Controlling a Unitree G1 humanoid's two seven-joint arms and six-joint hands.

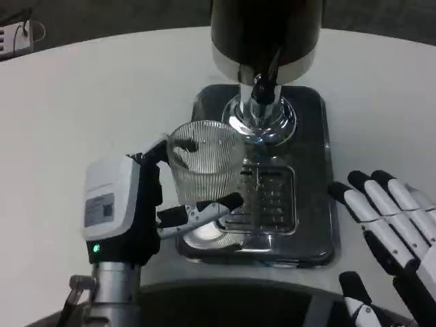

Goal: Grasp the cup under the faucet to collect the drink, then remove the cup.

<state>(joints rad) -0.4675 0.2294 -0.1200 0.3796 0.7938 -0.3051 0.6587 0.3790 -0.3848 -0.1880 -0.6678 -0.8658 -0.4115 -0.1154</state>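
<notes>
White table (102, 102) spreads wide and curves away at the far edge. Sitting square on it, the drink dispenser's dark, glossy base tray (320, 170), grille in the middle. Up in the far left corner, a small pale device with cable (17, 37), well apart.

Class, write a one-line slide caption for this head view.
Left hand holds a ribbed clear cup over the dispenser's drip tray, near the faucet; right hand waits open beside it.
</notes>
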